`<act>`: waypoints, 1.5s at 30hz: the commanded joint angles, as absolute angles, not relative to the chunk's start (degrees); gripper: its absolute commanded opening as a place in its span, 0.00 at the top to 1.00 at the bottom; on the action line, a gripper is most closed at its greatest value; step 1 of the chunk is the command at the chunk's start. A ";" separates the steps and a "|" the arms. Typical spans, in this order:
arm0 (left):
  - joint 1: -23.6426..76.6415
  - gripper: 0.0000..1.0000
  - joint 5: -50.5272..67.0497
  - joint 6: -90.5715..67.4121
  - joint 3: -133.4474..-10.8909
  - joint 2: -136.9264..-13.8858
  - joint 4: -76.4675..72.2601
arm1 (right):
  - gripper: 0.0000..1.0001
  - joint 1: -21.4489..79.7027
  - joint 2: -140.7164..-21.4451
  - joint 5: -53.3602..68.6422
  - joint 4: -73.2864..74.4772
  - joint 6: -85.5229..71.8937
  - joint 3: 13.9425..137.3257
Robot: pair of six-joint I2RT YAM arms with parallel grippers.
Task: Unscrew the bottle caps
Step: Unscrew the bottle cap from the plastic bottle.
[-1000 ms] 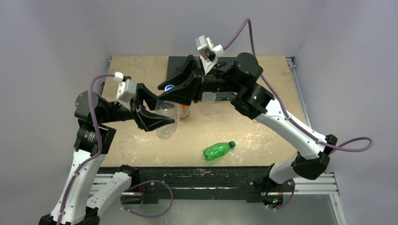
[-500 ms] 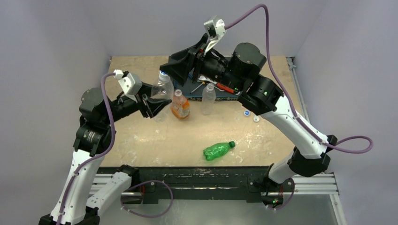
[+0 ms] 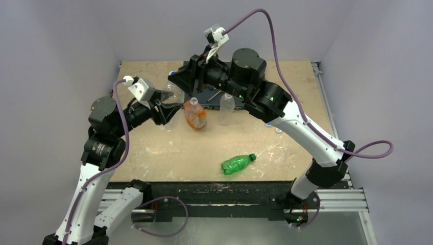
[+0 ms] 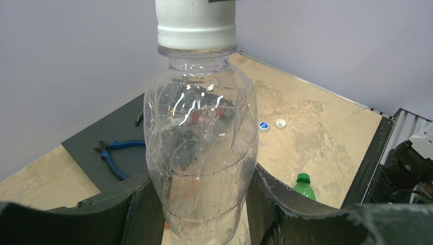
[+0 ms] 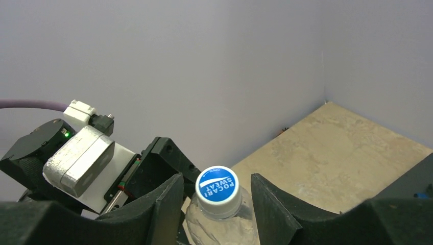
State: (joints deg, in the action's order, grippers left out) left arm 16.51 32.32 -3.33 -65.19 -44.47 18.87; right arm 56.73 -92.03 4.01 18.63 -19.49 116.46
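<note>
Grippers meet over the far left part of the pale wooden table (image 3: 153, 148). The left gripper (image 4: 201, 181) is clenched on a clear crinkled plastic bottle (image 4: 201, 143), its black fingers (image 4: 138, 204) pressed against both sides of the body. The bottle's lower end is cut off by the bottom edge of the left wrist view, so whether its base rests on the table cannot be told.

A white ribbed screw cap (image 4: 195, 25) sits on the neck, with its top cut off at the upper edge of that view. The right wrist view shows the same cap (image 5: 218, 190) with a blue printed face. The right gripper (image 5: 217, 186) is released: its two fingers flank the cap with a gap on each side. From above, that gripper (image 3: 179, 80) covers only part of the cap.

Near the middle of the table stand a squat bottle with an orange label (image 3: 195, 116) and, just right of it, a second clear bottle (image 3: 226, 108). Neither carries a cap. A green plastic bottle (image 3: 235, 164) lies on its side nearer the arms, with its green cap (image 3: 251, 156) on.

Two loose caps lie side by side on the right part of the table: a blue-faced cap (image 4: 263, 125) and a white cap (image 4: 280, 123). In the top view the right arm hides them almost wholly.

At the far edge a dark mat (image 4: 87, 148) holds blue-handled pliers (image 4: 115, 153). Other tools on it are mostly hidden behind the bottle and the arm.
</note>
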 commanded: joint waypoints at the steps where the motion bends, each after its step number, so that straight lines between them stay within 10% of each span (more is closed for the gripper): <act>1: 16.44 0.77 30.42 -2.58 -64.96 -44.51 16.62 | 0.45 57.38 -92.38 5.89 17.08 -20.66 118.48; 6: 16.43 0.77 30.76 -2.66 -64.91 -44.56 16.31 | 0.53 57.48 -92.73 6.57 16.46 -21.22 117.93; 16: 16.44 0.78 33.17 -3.83 -64.29 -44.38 15.87 | 1.00 57.51 -91.83 6.09 16.01 -20.36 116.84; 34: 16.44 0.81 70.09 -28.46 -68.87 -46.45 0.88 | 1.00 57.17 -81.32 54.54 -9.80 -21.88 102.43; 42: 16.43 0.81 69.82 -21.83 -71.18 -46.52 8.09 | 1.00 56.78 -82.46 53.92 -1.90 -18.16 106.50; 45: 16.44 0.80 63.46 -15.32 -71.44 -46.21 13.10 | 0.56 56.78 -82.08 34.56 4.73 -15.64 107.95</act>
